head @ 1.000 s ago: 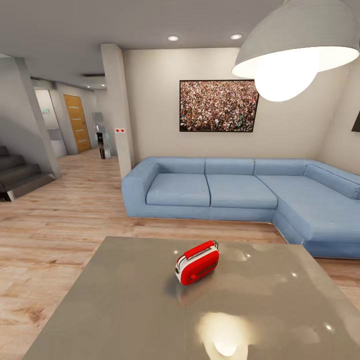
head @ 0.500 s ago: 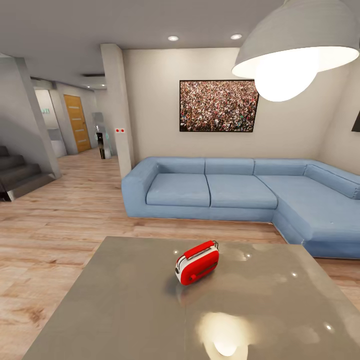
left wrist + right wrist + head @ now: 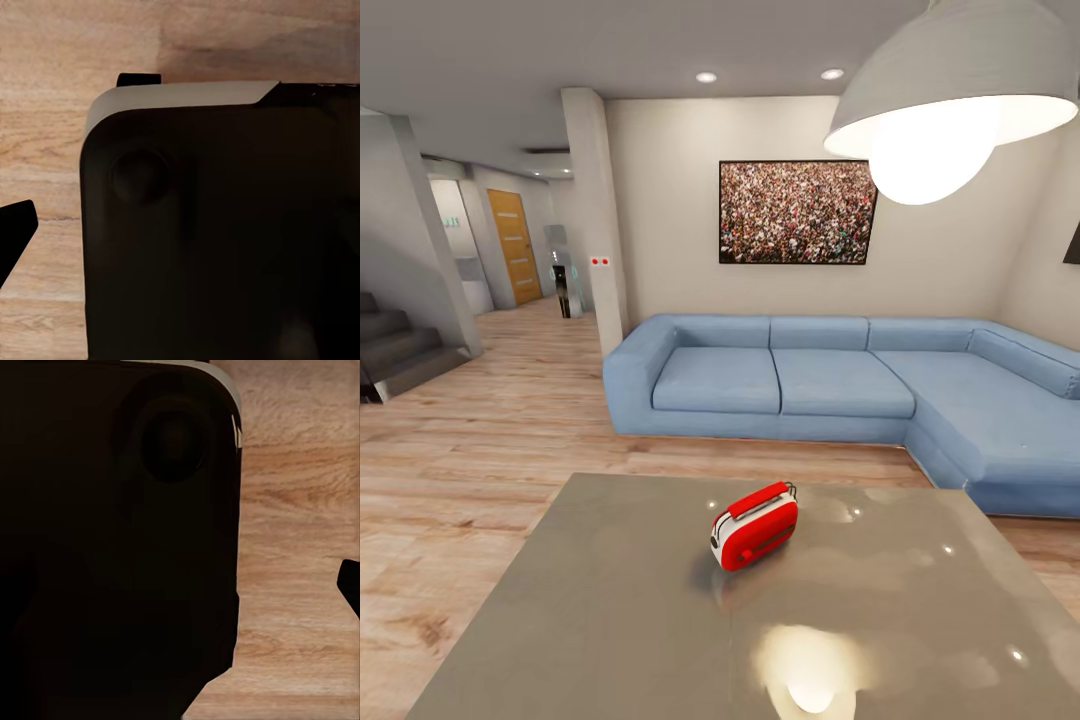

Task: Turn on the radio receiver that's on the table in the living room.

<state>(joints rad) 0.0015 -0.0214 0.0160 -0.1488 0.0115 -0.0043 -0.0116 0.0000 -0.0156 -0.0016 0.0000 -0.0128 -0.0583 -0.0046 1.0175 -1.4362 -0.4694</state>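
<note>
The radio receiver (image 3: 755,525) sat upright on the table (image 3: 610,620), about mid-width and closer to the far edge than the near one, turned at a slight angle. The blue sofa (image 3: 840,385) was beyond it across the wood floor (image 3: 460,470). Both wrist views were mostly dark robot body over floor planks, so honestly couldn't tell how either gripper was set.

One red radio (image 3: 754,526) sits on one grey table (image 3: 610,620), and one blue corner sofa (image 3: 840,395) stands beyond it. One framed crowd picture (image 3: 797,212) hangs on the wall, with one lit hanging lamp (image 3: 950,90) and two small round ceiling lights (image 3: 706,77) overhead. Off to the side are one wooden door (image 3: 515,246) and one staircase (image 3: 395,350).
</note>
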